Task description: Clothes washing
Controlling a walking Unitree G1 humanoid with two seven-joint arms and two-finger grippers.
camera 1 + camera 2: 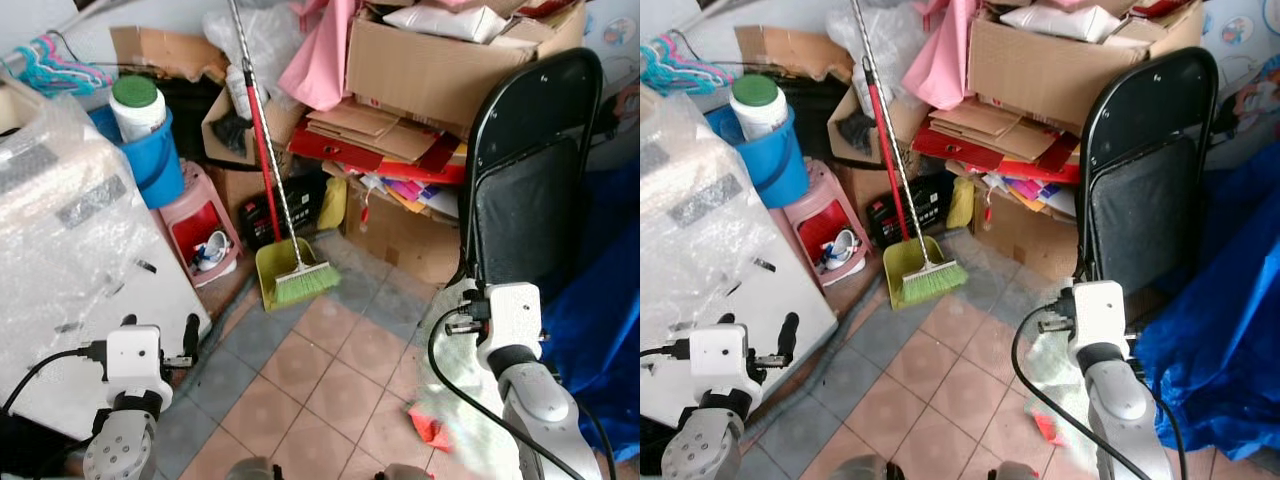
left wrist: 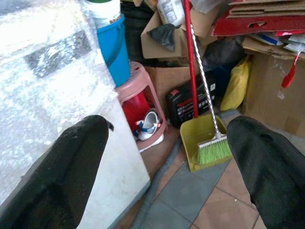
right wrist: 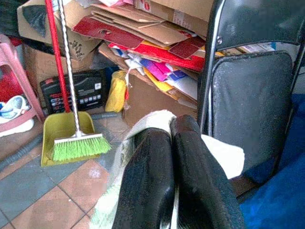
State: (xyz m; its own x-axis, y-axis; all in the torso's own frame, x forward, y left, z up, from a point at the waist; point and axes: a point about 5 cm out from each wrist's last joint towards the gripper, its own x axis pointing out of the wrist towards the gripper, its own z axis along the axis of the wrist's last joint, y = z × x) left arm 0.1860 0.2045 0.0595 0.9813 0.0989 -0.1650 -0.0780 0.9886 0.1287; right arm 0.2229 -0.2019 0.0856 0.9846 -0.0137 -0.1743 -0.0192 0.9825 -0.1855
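On my right, right gripper (image 3: 172, 143) clamped on pale cloth (image 1: 445, 375), hanging beside black chair (image 1: 530, 170). Left gripper (image 2: 167, 157) spread wide, holding nothing, near wrapped washing machine (image 1: 70, 240). Loading not begun, I judge. Open tiles between; broom (image 1: 290, 250) and boxes (image 1: 430, 60) crowd ahead.
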